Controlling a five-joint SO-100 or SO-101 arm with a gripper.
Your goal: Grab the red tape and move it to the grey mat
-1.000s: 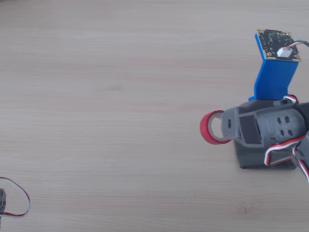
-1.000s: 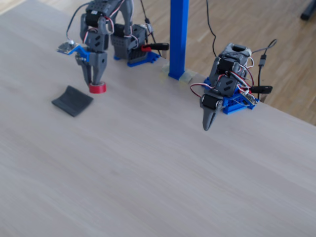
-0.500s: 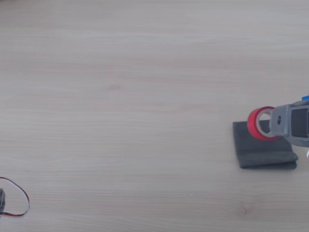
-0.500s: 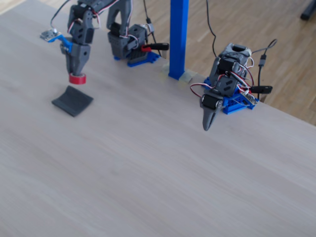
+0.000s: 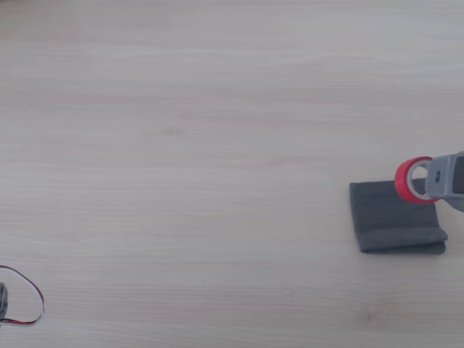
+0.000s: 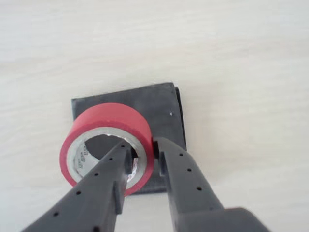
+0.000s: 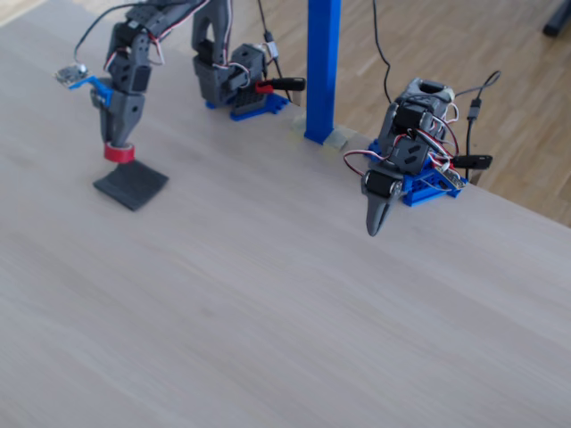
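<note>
Red tape (image 6: 107, 140) clamped in pincer (image 6: 143, 157)

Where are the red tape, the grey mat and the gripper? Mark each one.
red tape (image 6: 108, 121): wrist view, on its red outer band.
grey mat (image 5: 388, 217): other view, on its bare top face.
gripper (image 6: 142, 154): wrist view, midway between the fingertips pinching the tape's wall.

Pale wooden tabletop (image 5: 181, 145), grey mat (image 5: 391, 228) at right, red tape (image 5: 410, 180) over its upper right corner, held by grey claw (image 5: 435, 181) entering from right edge, red-and-black wire loop (image 5: 29, 297) at lower left
</note>
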